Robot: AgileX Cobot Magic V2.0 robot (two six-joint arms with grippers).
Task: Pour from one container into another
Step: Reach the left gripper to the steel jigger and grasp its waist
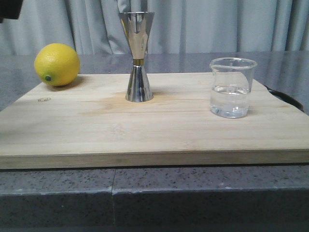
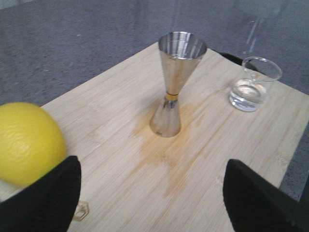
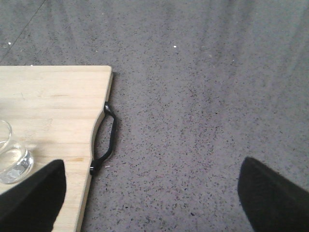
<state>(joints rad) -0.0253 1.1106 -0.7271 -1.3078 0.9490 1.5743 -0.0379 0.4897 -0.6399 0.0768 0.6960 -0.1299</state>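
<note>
**A:** Front view first: your beaker (image 1: 231, 88) stands at the right of the frame on the board (image 1: 145, 130), with clear liquid in its lower part. The jigger (image 1: 138, 57) stands upright at centre, well apart from it. Nothing looks poured yet, so the whole job is left: grasp, lift, carry, tip.

**B:** And my grippers?

**A:** Left gripper (image 2: 152, 193) is spread wide and empty; its fingers sit at the lower corners of the left wrist frame, with the jigger at upper centre between them. Right gripper (image 3: 152, 193) is also spread and holds nothing. In its view the beaker only shows at the lower left edge, beside one finger.

**B:** Anything in the way?

**A:** A lemon (image 1: 57, 64) rests at the upper left of the front frame, near the board's edge, away from the path between the two vessels. The board's black handle (image 3: 108, 137) sticks out just past the beaker. You'll likely want the right arm for the beaker; mind the tall jigger, which could topple if bumped.
</note>
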